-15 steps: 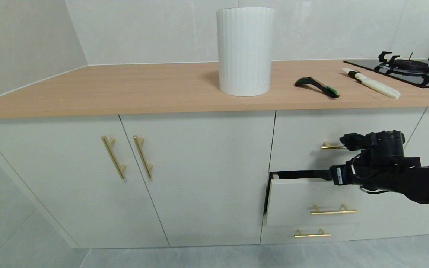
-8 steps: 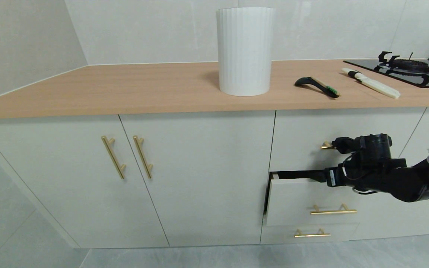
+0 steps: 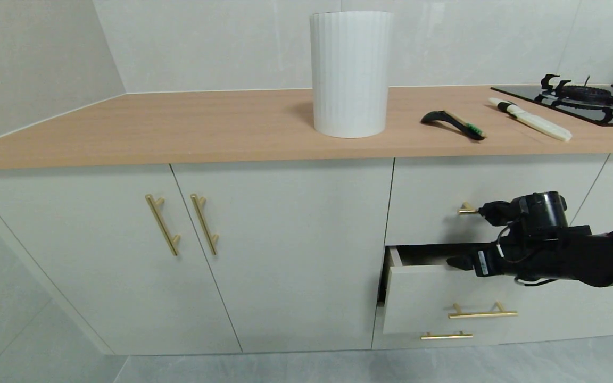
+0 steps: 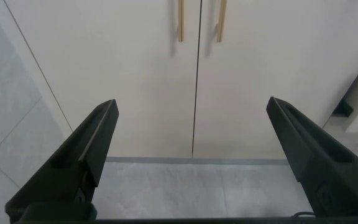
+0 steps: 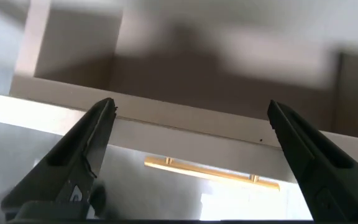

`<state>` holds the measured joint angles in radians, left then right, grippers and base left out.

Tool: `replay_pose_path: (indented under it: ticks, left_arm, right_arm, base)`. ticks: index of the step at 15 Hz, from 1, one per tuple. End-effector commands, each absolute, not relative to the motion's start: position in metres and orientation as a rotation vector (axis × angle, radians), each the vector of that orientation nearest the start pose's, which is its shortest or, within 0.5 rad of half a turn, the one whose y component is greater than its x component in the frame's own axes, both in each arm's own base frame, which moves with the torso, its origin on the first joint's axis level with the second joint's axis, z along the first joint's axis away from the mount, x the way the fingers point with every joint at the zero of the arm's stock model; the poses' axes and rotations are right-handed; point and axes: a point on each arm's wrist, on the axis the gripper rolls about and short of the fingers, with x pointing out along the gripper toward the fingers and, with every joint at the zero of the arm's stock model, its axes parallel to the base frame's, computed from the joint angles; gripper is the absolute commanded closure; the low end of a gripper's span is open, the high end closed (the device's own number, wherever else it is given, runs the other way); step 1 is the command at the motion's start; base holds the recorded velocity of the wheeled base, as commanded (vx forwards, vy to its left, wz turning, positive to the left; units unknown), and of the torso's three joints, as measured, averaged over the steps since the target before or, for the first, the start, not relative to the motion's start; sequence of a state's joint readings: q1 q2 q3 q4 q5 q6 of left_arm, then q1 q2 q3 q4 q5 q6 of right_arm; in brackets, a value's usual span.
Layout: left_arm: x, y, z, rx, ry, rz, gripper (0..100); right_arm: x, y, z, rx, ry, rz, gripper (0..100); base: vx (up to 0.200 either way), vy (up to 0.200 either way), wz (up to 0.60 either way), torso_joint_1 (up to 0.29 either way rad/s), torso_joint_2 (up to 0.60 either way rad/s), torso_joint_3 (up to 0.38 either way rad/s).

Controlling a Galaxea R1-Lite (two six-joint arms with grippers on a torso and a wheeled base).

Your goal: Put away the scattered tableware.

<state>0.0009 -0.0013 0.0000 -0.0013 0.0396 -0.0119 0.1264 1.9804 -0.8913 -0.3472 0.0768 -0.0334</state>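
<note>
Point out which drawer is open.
The middle drawer: its front juts out from the cabinet, with a dark gap showing above it. The top drawer and bottom drawer sit flush and shut.

black curved utensil point(image 3: 453, 124) with a green tip lies flat on the wooden counter point(image 3: 179, 127), a bit right of the tall white ribbed canister point(image 3: 350, 74). cream knife point(image 3: 530, 126) with a dark band lies angled further right, near the stove point(image 3: 583, 98). middle drawer point(image 3: 434, 290) below is partly pulled out
</note>
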Motion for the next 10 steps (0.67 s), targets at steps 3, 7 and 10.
replay_pose_path:
  ticks: [3,7,10]
  left_arm:
    - [-0.023,0.001,0.076,-0.012,-0.002,0.041,0]
    - [-0.023,0.001,0.076,-0.012,-0.002,0.04,0]
    - [-0.023,0.001,0.076,-0.012,-0.002,0.041,0]
  right_arm:
    - [0.314,0.042,0.121,-0.054,0.765,0.207,0]
    - [0.277,0.05,0.141,-0.097,0.881,0.21,0]
    - [0.251,0.049,0.149,-0.123,0.985,0.208,0]
  base:
    - [0.0,0.0,0.0,0.0,0.0,0.0]
    - [0.0,0.0,0.0,0.0,0.0,0.0]
    - [0.0,0.0,0.0,0.0,0.0,0.0]
